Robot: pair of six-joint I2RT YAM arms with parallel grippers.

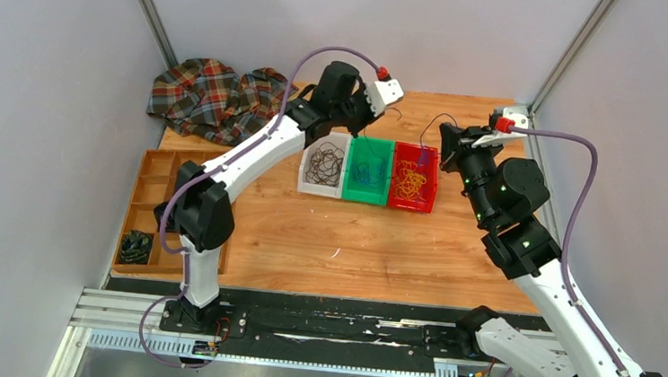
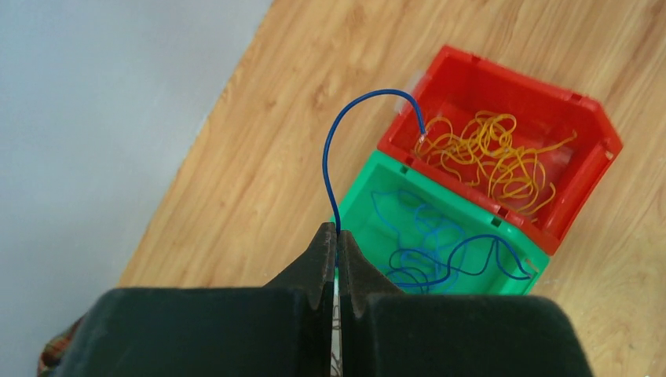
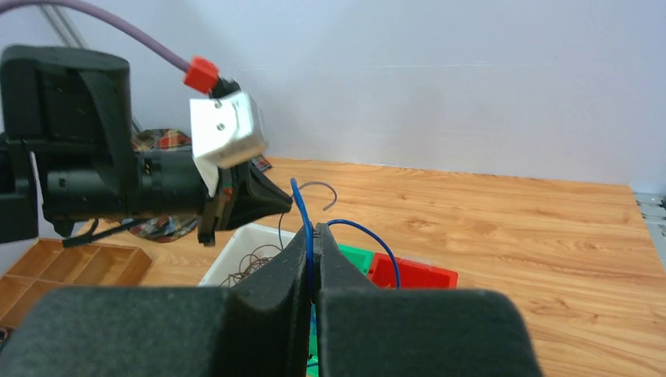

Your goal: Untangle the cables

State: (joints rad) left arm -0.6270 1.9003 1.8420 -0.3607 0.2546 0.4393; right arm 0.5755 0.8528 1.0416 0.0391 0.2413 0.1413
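Wooden table (image 1: 325, 251) is carrying the whole setup. Left arm (image 1: 252, 151) is reaching out over the green bin; right arm (image 1: 524, 244) is reaching in from the other side, above the red bin.

Plaid cloth (image 1: 211, 98) is lying crumpled at the far left corner. Wooden tray (image 1: 156, 174) is sitting along the left edge, with a dark coiled bundle (image 1: 135, 247) in its near compartment.

Three bins are standing touching in a row at mid-table: white bin (image 1: 305, 184), green bin (image 2: 440, 184), red bin (image 2: 581, 188).

The cables are lying sorted by colour, loose and looped, each string-thin: brown-black cables (image 1: 324, 163) in the white bin, blue cables (image 2: 440, 259) in the green bin, yellow-orange cables (image 2: 495, 153) in the red bin.

Left gripper (image 2: 337, 236) is hanging above the bins, fingers pressed together and pinching a blue cable (image 2: 326, 161). That cable is arching up from the fingertips and curving over, its free end hanging over the red bin's rim.

Right gripper (image 3: 314, 232) is likewise clamped tight on a blue strand (image 3: 302, 206), raised in the air facing the left gripper. One end is sticking up past the fingertips; another length is arcing down toward the bins. Cannot tell whether both grippers are holding the same cable.
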